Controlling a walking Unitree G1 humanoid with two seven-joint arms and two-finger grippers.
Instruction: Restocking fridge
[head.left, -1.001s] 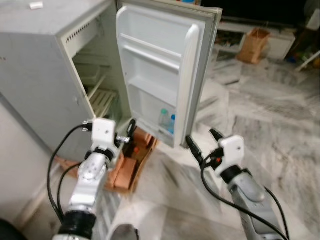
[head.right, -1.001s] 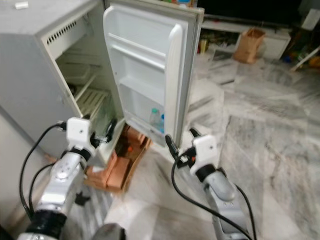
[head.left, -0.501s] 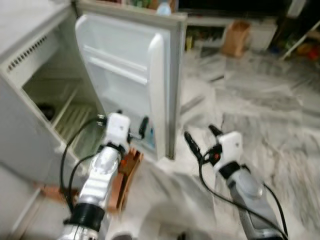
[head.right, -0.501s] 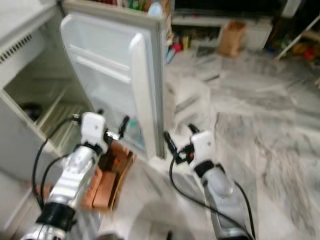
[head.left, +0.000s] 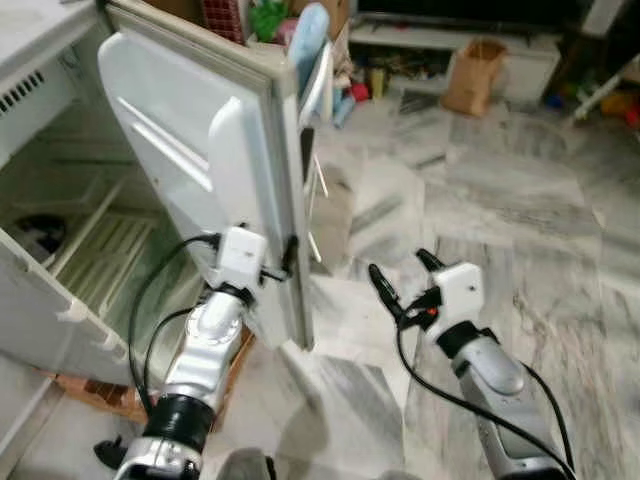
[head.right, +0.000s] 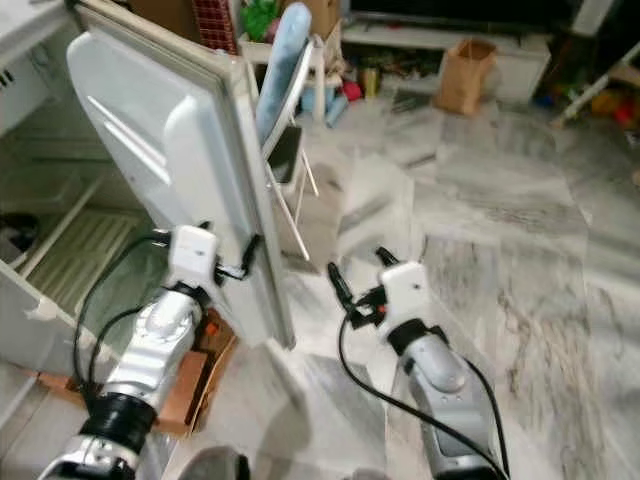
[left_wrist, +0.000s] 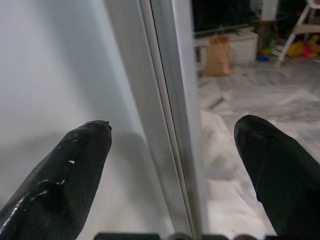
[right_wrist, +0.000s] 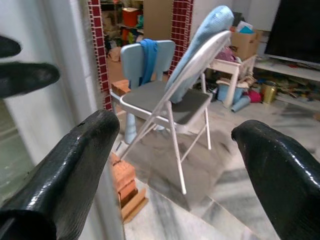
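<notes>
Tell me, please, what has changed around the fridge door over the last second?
The fridge door has swung from wide open toward closing, its inner shelves now seen nearly edge-on. The left gripper has come to the door's free edge, which now sits between its open fingers. The right gripper stays open and empty over the marble floor.

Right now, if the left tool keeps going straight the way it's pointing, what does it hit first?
Most likely the fridge door. The left tool is open, and the door's free edge sits in line between its two fingers, very close. Beyond that edge lies open marble floor. Exact depth is hard to judge.
</notes>
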